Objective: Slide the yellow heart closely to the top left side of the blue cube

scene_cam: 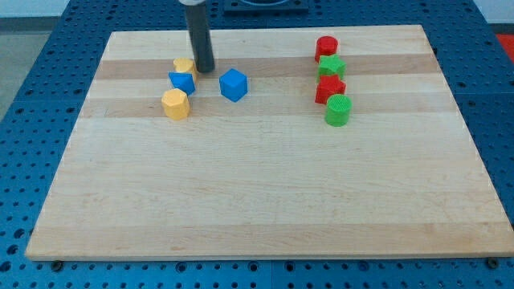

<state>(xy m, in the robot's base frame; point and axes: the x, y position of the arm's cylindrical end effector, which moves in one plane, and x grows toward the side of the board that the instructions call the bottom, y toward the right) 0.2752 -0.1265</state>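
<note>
pale wooden board on a blue perforated table, under even light

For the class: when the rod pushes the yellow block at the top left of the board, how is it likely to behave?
The yellow heart probably slides rather than tips: it looks low and flat-based on the smooth wooden board. It may twist off my tip, which sits at its right edge. It may nudge the blue block right beside it.

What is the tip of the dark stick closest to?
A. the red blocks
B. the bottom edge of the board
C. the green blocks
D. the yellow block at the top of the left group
D: my tip sits just to the view's right of the upper yellow block, far from the red and green blocks on the view's right.
</note>
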